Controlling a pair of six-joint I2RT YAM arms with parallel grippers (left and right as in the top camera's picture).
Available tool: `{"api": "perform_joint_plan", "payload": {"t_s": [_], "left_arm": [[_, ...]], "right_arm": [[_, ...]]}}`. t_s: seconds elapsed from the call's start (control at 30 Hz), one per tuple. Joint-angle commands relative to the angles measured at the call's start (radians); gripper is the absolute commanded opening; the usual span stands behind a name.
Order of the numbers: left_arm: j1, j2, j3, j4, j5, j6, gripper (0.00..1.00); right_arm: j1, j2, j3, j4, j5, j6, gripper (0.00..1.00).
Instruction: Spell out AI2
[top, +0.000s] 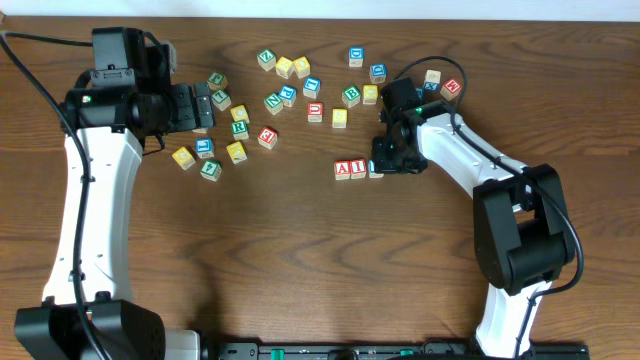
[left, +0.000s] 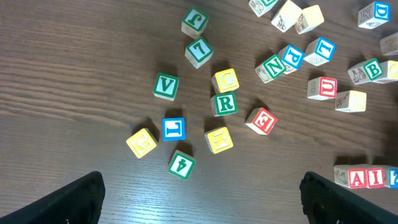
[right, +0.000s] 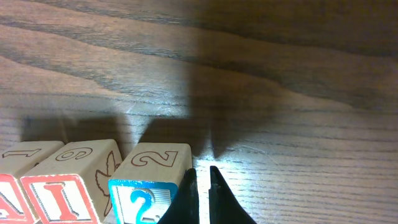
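The red "A" cube (top: 342, 169), the red "I" cube (top: 357, 168) and the blue "2" cube (top: 374, 168) stand in a row on the table. In the right wrist view the "2" cube (right: 152, 180) is beside the "I" cube (right: 68, 186), with the "A" cube (right: 12, 196) at the left edge. My right gripper (right: 203, 180) is shut and empty, its fingers against the right side of the "2" cube. My left gripper (left: 202, 205) is open and empty, over the loose cubes at the left (top: 203, 108). The row also shows at the right edge of the left wrist view (left: 367, 178).
Several loose letter cubes lie scattered across the far part of the table, such as a green "R" (left: 224, 104), a red "E" (left: 261, 121), a blue "L" (left: 173, 128) and a green "4" (left: 181, 164). More cubes sit behind the right arm (top: 441, 85).
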Motion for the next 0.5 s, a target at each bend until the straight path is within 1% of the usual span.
{"api": "perform_joint_plan", "payload": {"t_s": [0.0,0.47], "left_arm": [[0.001,0.000,-0.002,-0.001,-0.002,-0.001,0.99],[0.001,0.000,-0.002,-0.001,-0.002,-0.001,0.99]], "right_arm": [[0.019,0.009,-0.005,0.002,-0.008,-0.019,0.03],[0.053,0.009,-0.005,0.022,-0.014,0.008,0.02]]}}
